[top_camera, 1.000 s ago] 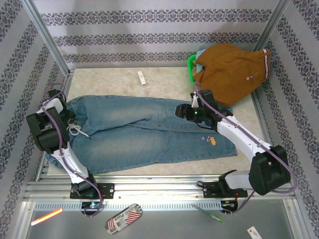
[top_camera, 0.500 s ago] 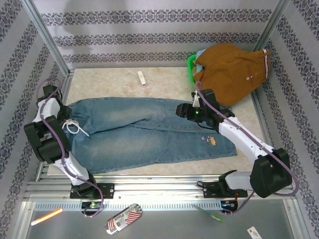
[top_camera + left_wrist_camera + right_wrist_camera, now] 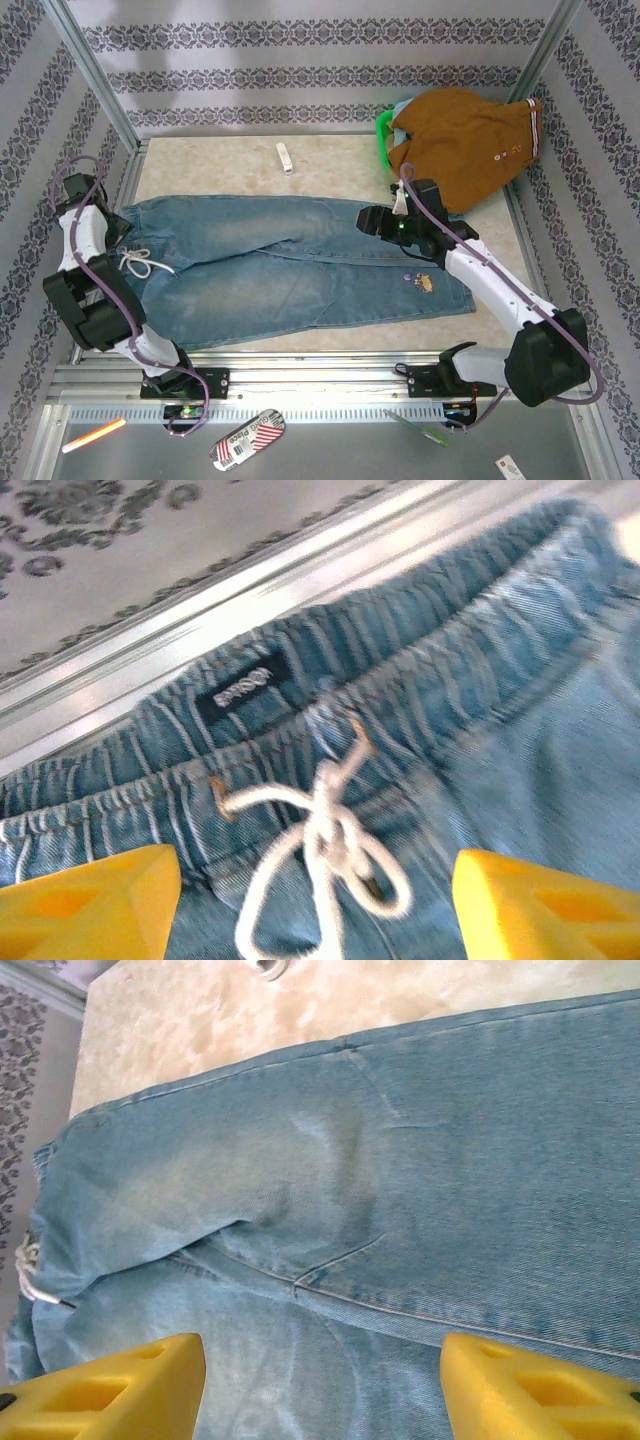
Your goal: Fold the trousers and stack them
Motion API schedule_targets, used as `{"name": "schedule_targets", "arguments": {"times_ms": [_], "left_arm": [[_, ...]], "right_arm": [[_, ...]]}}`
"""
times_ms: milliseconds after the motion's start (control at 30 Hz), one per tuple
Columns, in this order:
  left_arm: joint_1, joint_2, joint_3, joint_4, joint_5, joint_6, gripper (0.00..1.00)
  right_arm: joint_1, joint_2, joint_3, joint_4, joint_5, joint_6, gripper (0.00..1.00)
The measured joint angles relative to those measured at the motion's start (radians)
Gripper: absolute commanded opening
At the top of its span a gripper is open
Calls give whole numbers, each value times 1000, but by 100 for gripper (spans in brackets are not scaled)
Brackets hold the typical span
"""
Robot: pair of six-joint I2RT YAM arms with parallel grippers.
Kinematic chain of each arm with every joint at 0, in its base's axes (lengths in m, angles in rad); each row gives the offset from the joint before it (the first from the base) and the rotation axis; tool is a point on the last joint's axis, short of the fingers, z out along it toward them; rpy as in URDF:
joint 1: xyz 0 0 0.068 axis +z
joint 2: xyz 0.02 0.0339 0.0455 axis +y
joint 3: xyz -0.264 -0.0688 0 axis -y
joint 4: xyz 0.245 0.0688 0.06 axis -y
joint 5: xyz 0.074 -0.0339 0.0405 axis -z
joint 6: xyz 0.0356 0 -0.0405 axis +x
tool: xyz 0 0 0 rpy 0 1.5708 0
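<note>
Since a second ago the left claw (image 3: 82,198) has drawn back off the waistband toward the far left corner, leaving the white drawstring (image 3: 140,263) uncovered. Its yellow fingers (image 3: 90,905) stand wide apart and hold nothing; the gathered waistband (image 3: 330,690) and the knot sit just ahead of them. The trousers (image 3: 290,260) lie flat on the table (image 3: 330,160), with the legs running under the right claw (image 3: 368,218), which also gapes wide and empty above the denim.

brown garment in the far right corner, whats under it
A bright green rim and a sliver of light-blue cloth stick out at the brown garment's left edge. The rest underneath is covered.
</note>
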Motion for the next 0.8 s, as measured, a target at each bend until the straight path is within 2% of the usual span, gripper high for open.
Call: {"name": "schedule_targets", "arguments": {"times_ms": [67,100,233,333,567,667,800], "left_arm": [[-71,-42,10,-3,-2,5,88],[-135,-58,24,-4,-7,9,90],[-402,-64,62,35,-1,13,88],[-517,-25,38,100,47,-6,85],[-525,275,23,222,90,-56,85],[-523,394,69,228,101,-65,85],[-512,459,183,235,117,-82,84]], "right_arm": [[-12,38,2,-1,8,-5,64],[-17,67,2,-1,11,-6,64],[-18,221,17,-4,21,-6,63],[-16,325,43,-3,24,-5,61],[-16,506,166,-8,27,-2,59],[-24,568,233,-18,27,-3,59],[-45,636,296,-39,26,-2,60]]}}
